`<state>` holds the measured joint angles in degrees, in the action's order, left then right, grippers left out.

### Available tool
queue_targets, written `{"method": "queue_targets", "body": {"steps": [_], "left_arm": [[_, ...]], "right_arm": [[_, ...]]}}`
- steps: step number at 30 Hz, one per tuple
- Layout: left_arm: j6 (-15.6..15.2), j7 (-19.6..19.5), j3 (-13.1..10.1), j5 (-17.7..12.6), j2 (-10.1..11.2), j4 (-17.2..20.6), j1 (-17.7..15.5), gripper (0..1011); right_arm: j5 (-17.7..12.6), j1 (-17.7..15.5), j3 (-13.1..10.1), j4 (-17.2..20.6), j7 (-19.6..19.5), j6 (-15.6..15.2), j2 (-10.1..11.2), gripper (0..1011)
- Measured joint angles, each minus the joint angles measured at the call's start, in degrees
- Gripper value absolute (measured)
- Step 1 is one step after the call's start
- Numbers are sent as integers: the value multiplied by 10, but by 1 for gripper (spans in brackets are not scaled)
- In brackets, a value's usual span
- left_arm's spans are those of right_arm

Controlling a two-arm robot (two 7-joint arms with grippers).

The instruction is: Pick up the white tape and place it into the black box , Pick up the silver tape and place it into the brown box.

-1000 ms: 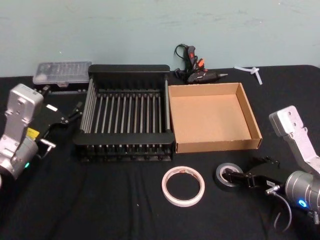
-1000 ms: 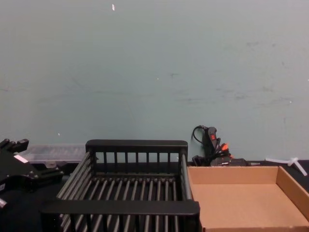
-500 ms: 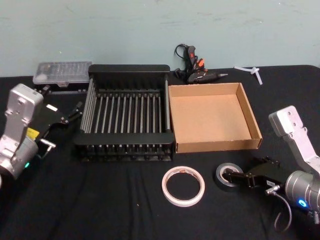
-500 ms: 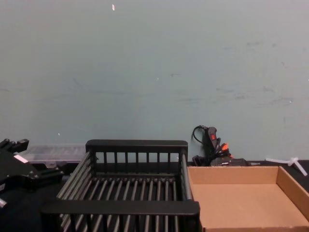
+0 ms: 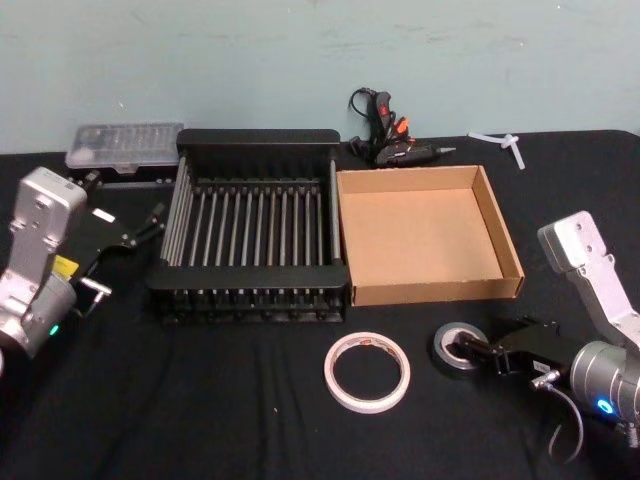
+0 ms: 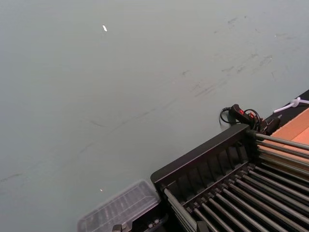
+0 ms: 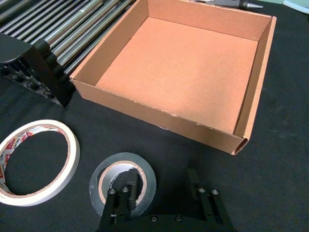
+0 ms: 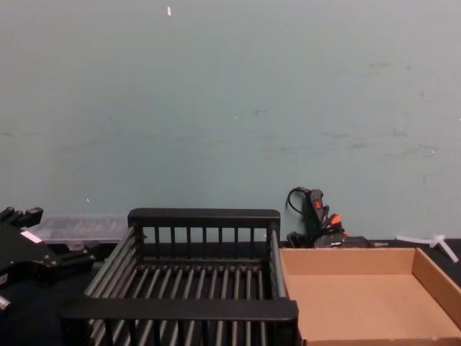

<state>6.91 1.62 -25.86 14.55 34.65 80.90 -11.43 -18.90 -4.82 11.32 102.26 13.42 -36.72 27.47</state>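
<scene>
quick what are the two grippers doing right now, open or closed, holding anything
Left gripper: raised left of the black crate, holding nothing; fingers cannot be told.
Right gripper: open, one finger inside the grey tape roll's core, not yet closed on it.

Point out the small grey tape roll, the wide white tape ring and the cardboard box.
Small dark grey tape roll (image 7: 146,175), right wrist view, outer band.
Wide white tape ring (image 5: 340,353), head view, left rim.
Shallow brown cardboard box (image 5: 425,233), head view, bare floor.

wall: pale teal, scuffed, faint scratches and small white flecks | table: black cloth cover, meets wall at back | light: even, soft
</scene>
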Motion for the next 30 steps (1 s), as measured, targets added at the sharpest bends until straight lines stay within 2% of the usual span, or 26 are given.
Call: {"method": "queue_targets", "body": {"steps": [5,10,12,15,30], "left_arm": [[0,0,0,0,0,0,0,1001],[0,0,0,0,0,0,0,1001],[0,0,0,0,0,0,0,1001],[0,0,0,0,0,0,0,1001],[0,0,0,0,0,0,0,1001]], "right_arm": [[0,0,0,0,0,0,0,492],[-1,0,0,0,0,0,0,359],[-1,0,0,0,0,0,0,250],[-1,0,0,0,0,0,0,198],[-1,-3,-8,4,4,4,-4,177]]}}
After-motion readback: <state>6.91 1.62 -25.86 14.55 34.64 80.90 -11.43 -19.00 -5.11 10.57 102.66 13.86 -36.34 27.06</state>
